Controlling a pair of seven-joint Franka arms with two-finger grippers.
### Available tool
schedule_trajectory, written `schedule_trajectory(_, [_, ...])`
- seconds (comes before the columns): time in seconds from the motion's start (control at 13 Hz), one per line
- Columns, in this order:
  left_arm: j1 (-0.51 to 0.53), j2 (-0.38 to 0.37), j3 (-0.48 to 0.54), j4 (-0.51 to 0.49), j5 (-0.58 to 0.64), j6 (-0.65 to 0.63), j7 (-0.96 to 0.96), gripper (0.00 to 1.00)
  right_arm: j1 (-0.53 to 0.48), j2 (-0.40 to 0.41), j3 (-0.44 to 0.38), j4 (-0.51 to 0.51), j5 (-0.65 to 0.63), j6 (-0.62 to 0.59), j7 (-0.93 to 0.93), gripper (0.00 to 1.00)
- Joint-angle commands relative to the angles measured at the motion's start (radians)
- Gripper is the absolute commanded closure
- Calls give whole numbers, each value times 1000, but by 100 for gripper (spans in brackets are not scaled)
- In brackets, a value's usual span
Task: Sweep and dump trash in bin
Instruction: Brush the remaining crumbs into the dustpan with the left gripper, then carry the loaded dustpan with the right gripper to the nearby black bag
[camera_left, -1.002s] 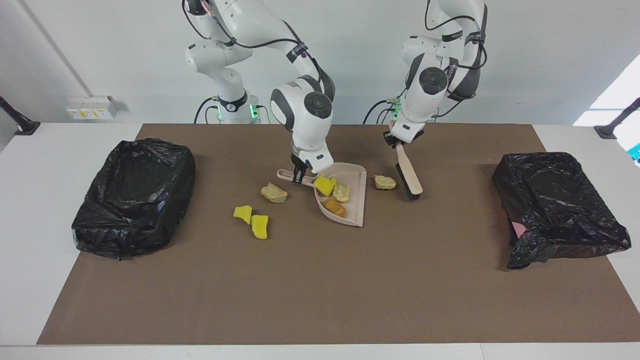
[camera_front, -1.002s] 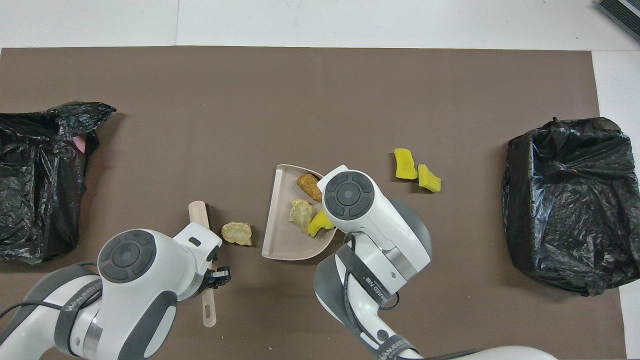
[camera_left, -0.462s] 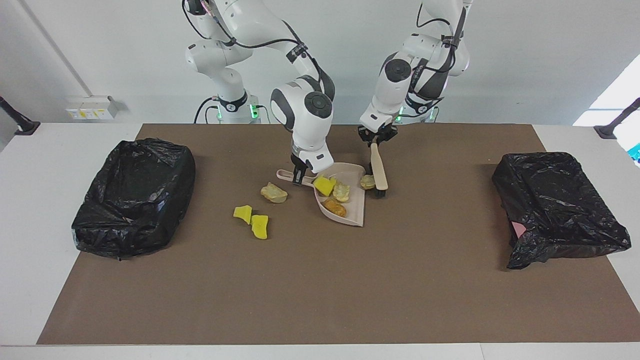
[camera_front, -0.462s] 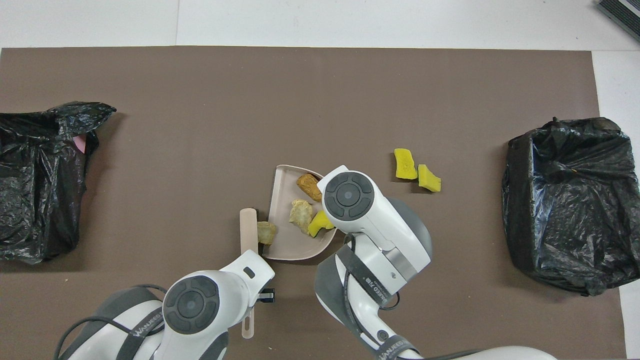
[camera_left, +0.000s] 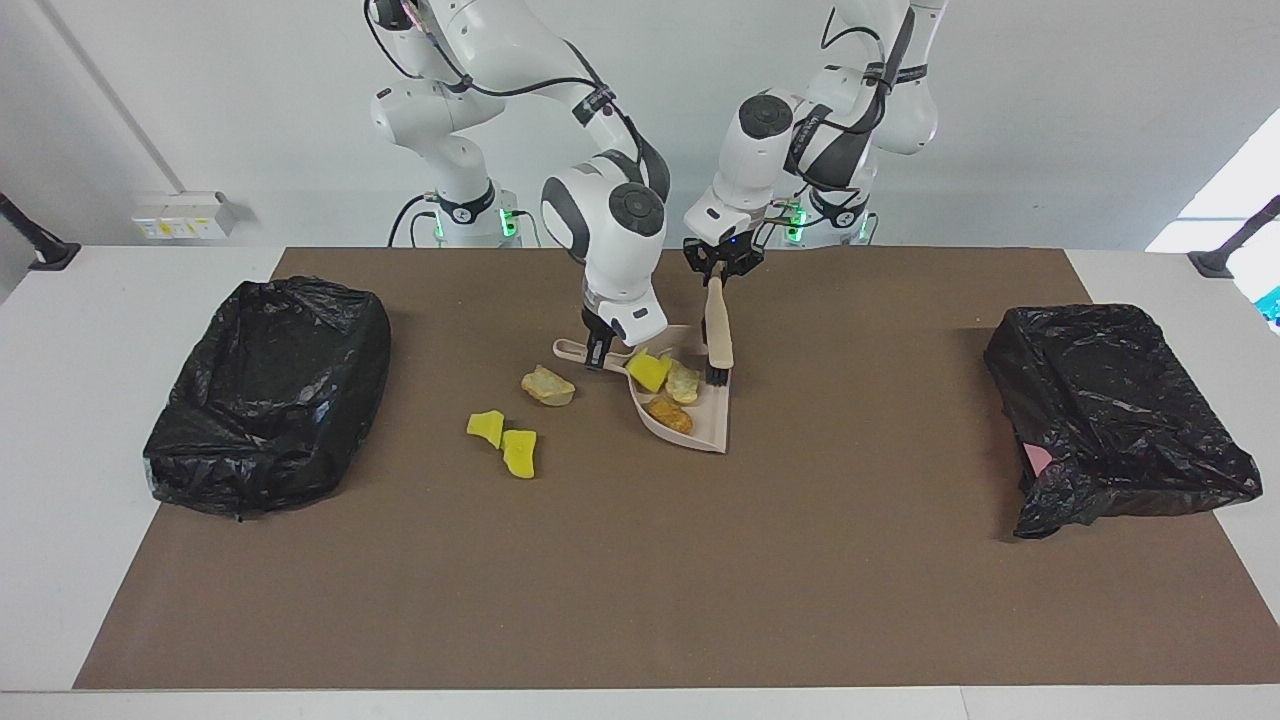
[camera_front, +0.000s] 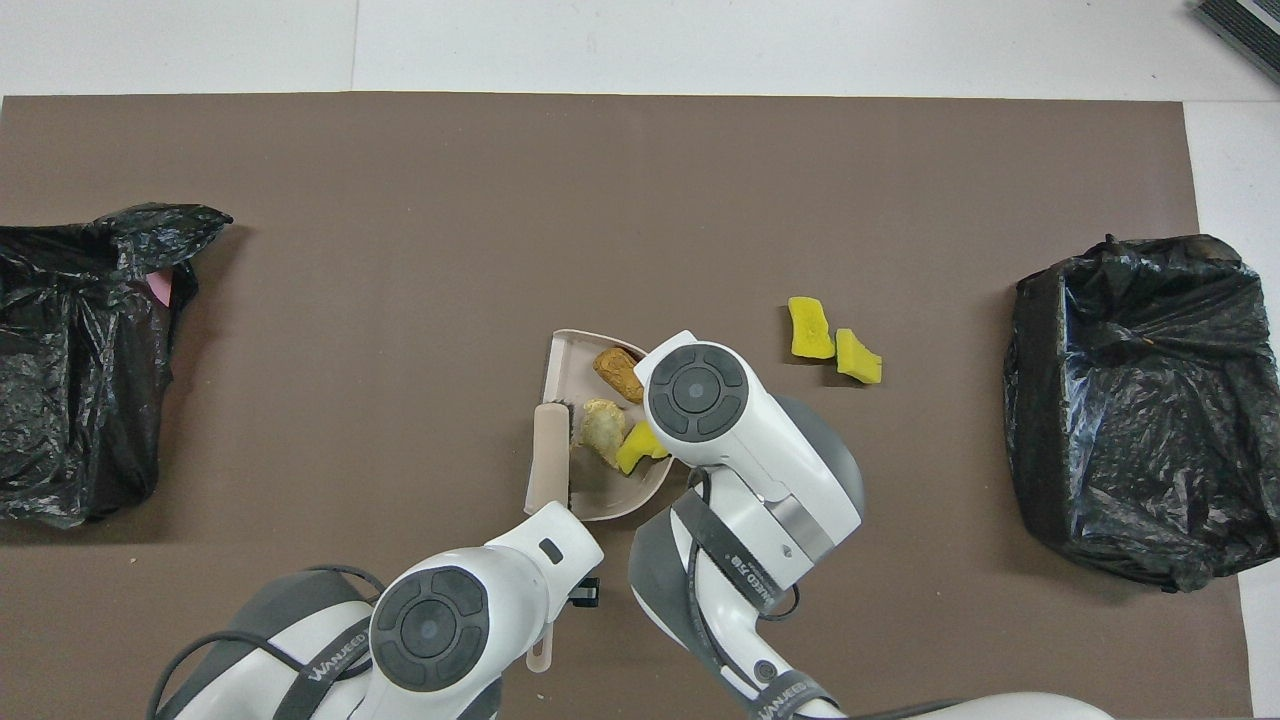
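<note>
The brown mat (camera_left: 640, 560) covers most of the table (camera_left: 60, 330), and the mat's bottom strip in the facing view is bare, as is the upper band of the overhead view. One black-bagged bin (camera_left: 268, 392) sits at the middle left of the facing view, the other bin (camera_left: 1115, 415) at the middle right, each reaching to the mat's side edge.

The beige dustpan (camera_left: 705, 420) lies in the centre of the facing view, its straight open lip facing the frame's right and running nearly top to bottom, its handle (camera_left: 572, 349) pointing to the frame's left. The right tool (camera_left: 598, 357) is clenched on that handle. The left tool (camera_left: 717, 277) is clamped on the upper end of the brush (camera_left: 716, 335), whose long axis runs almost top to bottom in the frame, bristles down in the pan just inside its lip.

In the pan lie a yellow lump (camera_left: 649, 371), a pale lump (camera_left: 683, 382) and an orange-brown lump (camera_left: 669, 414). A beige lump (camera_left: 547, 386) rests on the mat just below the handle in the frame. Two yellow lumps (camera_left: 504, 440) lie touching each other lower left of it, between pan and left-frame bin, with open mat around them.
</note>
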Motion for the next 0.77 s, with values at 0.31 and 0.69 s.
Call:
schedule_trajectory(0.31, [32,-14,21,123,-39,-137,12,100,-4,-10,6,-32,-16,16,3,100])
schedule_trajectory(0.69, [176,-35,25,94,-39,-265,-6,100,-4,-10,6,-21,-15,-3,5,100])
